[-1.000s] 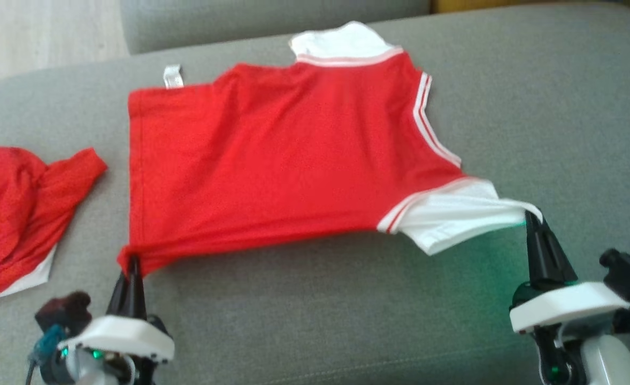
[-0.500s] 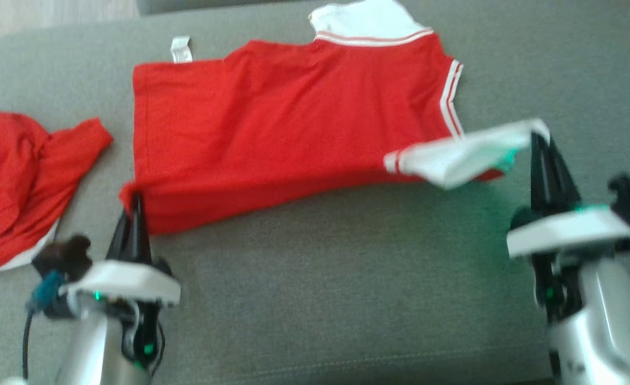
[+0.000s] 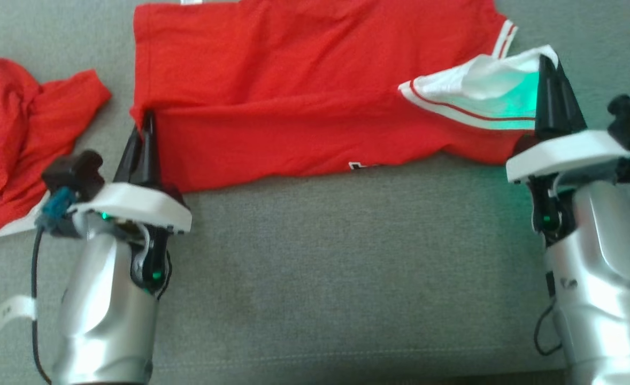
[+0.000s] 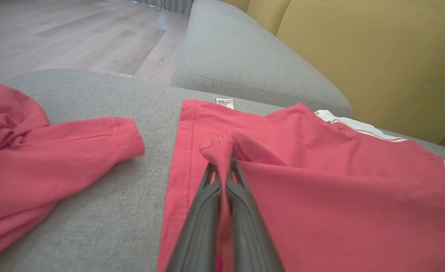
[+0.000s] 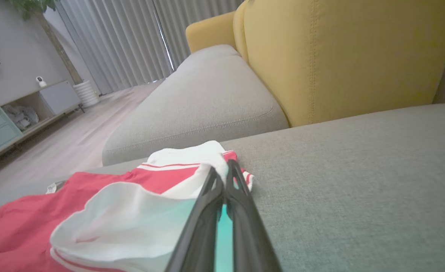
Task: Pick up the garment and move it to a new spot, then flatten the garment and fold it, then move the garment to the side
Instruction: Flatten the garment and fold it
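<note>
The garment [image 3: 293, 91] is a red shirt with white sleeves, spread on the grey sofa cushion [image 3: 320, 267], its near edge lifted and doubled over toward the back. My left gripper [image 3: 145, 118] is shut on the red hem corner [image 4: 220, 145]. My right gripper [image 3: 549, 61] is shut on the white sleeve [image 3: 481, 85], held up over the shirt; the same sleeve [image 5: 132, 219] hangs in front of its fingers [image 5: 241, 196] in the right wrist view. The far edge of the garment runs out of the head view at the top.
A second red garment [image 3: 21, 139] lies crumpled at the left, also seen as a red heap [image 4: 37, 158] beside my left fingers. Yellow sofa backrests [image 5: 339, 56] and another grey cushion [image 5: 207, 98] stand beyond. Wooden floor [image 4: 75, 34] lies past the cushion's far left edge.
Both grippers have carried the garment's near edge toward the back, folding it over itself. The head camera has tilted down, so the whole scene has shifted up the picture.
</note>
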{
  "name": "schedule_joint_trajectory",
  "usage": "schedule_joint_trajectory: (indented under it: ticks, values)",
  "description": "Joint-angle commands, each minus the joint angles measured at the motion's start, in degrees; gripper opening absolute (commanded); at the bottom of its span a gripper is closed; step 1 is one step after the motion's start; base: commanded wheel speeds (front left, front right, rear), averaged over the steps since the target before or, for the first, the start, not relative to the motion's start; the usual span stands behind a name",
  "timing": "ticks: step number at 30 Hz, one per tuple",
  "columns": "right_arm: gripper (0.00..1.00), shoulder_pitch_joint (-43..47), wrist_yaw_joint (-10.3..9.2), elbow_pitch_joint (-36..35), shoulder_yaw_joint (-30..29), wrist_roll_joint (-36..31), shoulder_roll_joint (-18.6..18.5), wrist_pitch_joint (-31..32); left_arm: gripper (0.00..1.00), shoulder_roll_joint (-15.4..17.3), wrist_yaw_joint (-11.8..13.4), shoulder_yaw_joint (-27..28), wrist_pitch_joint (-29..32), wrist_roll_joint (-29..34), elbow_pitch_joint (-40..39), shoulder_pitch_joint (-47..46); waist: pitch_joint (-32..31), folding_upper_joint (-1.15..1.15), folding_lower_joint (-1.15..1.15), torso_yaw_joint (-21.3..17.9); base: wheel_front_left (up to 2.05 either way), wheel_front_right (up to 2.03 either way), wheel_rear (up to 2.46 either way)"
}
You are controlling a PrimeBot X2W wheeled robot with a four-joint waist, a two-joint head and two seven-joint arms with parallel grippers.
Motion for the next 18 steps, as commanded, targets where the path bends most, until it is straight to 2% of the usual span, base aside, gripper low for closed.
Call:
schedule_joint_trajectory:
  ticks: [1, 3, 4, 5, 6, 7, 8, 18]
  values:
    - [0.00, -2.01, 0.37, -0.53, 0.89, -0.68, 0.04, -1.07, 0.00, 1.18, -0.31, 1.62, -0.30, 0.53, -0.96, -1.59, 1.11, 0.00, 0.00, 0.69, 0.00, 0.00, 0.00]
    - [0.00, -3.46, 0.37, 1.91, 0.83, -1.77, -0.01, -1.94, 0.00, 1.18, -0.39, 1.59, -0.30, 1.02, -0.14, -2.57, 1.63, 0.00, 0.00, 0.97, 0.00, 0.00, 0.00]
    - [0.00, -4.05, 0.37, 3.06, 0.73, -2.14, 0.02, -2.38, 0.22, 1.18, -0.42, 1.58, -0.30, 1.07, 0.36, -2.86, 1.73, 0.00, 0.00, 1.05, 0.00, 0.00, 0.00]
    - [0.00, -4.55, 0.37, 4.17, 0.52, -2.49, 0.05, -2.78, 0.55, 1.18, -0.45, 1.54, -0.30, 1.05, 0.64, -3.07, 1.77, 0.00, 0.00, 1.14, 0.00, 0.00, 0.00]
    - [0.00, -4.96, 0.37, 5.25, 0.41, -3.05, 0.05, -3.09, 1.00, 1.18, -0.48, 1.42, -0.30, 1.03, 0.78, -3.15, 1.78, 0.00, 0.00, 1.24, 0.00, 0.00, 0.00]
    - [0.42, -5.30, 0.37, 6.17, -0.01, -3.31, 0.10, -3.42, 1.00, 1.18, -0.50, 1.23, -0.30, 0.99, 0.94, -3.08, 1.74, 0.00, 0.00, 1.33, 0.00, 0.00, 0.00]
    - [1.00, -5.53, 0.37, 6.94, -0.43, -3.41, 0.17, -3.75, 1.00, 1.18, -0.48, 1.12, -0.30, 0.82, 1.04, -2.90, 1.58, 0.00, 0.00, 1.40, 0.00, 0.00, 0.00]
    - [1.00, -0.12, 0.37, 6.54, -1.69, -3.75, 0.63, -4.98, 1.00, 1.18, 1.73, -0.80, -0.30, -1.42, -3.59, 5.16, -2.05, 0.00, 0.00, 1.50, 0.00, 0.00, 0.00]
